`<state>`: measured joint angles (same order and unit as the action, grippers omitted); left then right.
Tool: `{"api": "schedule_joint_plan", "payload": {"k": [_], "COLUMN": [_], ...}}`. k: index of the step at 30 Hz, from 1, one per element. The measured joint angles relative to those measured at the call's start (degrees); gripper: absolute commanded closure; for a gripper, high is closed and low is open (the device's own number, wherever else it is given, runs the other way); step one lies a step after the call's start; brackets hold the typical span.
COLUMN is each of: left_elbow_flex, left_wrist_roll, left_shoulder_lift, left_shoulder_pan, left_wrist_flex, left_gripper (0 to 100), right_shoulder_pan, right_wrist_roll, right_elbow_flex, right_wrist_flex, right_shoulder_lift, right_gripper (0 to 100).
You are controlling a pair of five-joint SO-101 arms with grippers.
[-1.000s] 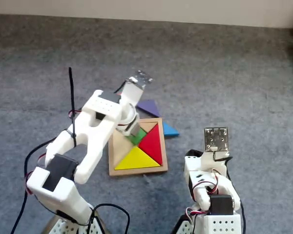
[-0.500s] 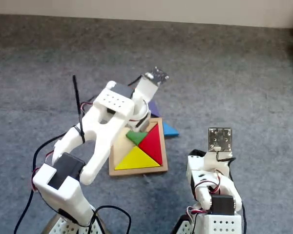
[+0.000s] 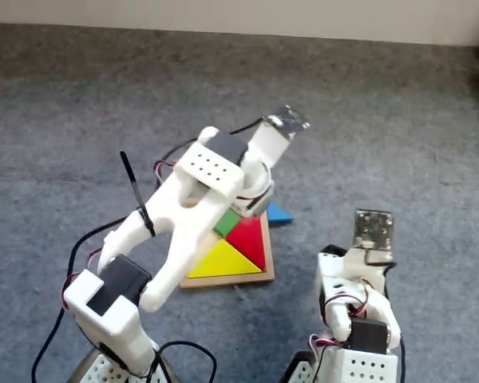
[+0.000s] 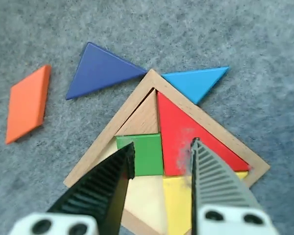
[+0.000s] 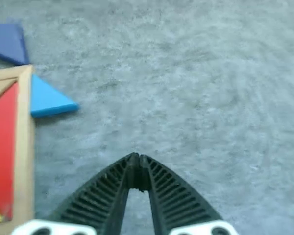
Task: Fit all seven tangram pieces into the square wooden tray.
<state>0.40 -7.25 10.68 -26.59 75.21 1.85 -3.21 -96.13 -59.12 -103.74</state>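
Tray [image 4: 99,147] sits on the grey counter, part filled: red triangle [image 4: 186,132], green square [image 4: 139,154] and yellow triangle [image 4: 179,196] lie flat inside, with bare wood beside the square. Loose on the counter: light blue triangle [image 4: 196,83] touching the tray's outer rim, dark blue triangle [image 4: 100,68] with its tip at the tray corner, orange parallelogram [image 4: 27,103] well apart. Left end effector [image 4: 161,145] hovers over the tray, fingers spread, holding nothing. Right end effector [image 5: 138,157] is pressed together over bare counter, empty. Likely next step is fetching a loose piece. Centre over it, pinch across two edges, lift level, turn it to match the gap, and lower without nudging the square.
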Motion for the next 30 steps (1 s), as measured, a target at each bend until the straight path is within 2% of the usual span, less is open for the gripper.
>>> {"api": "schedule_joint_plan", "payload": {"k": [5, 13, 17, 19, 30], "left_elbow_flex": [0.0, 0.0, 0.0, 0.0, -0.1], "left_wrist_roll": [0.0, -0.6, -4.6, -5.3, -5.8], "left_shoulder_lift": [0.0, 0.0, 0.2, 0.2, 12.7], "left_shoulder_pan": [-1.4, -3.7, -5.2, -5.6, -5.7], "left_wrist_flex": [0.0, 0.0, -0.2, -1.0, -9.8], "left_gripper": [81, 81, 73, 70, 70], "right_shoulder_pan": [4.2, 4.7, 4.7, 4.7, 4.7], "right_wrist_roll": [0.0, 0.0, 0.0, 0.0, 0.0], "right_elbow_flex": [0.0, 0.0, 0.0, 0.0, 0.0], "right_wrist_flex": [1.2, 1.3, 1.3, 1.3, 1.3], "right_shoulder_lift": [0.0, 0.0, 0.0, 0.0, 0.0], "right_gripper": [98.3, 98.3, 98.3, 98.3, 98.3]}}
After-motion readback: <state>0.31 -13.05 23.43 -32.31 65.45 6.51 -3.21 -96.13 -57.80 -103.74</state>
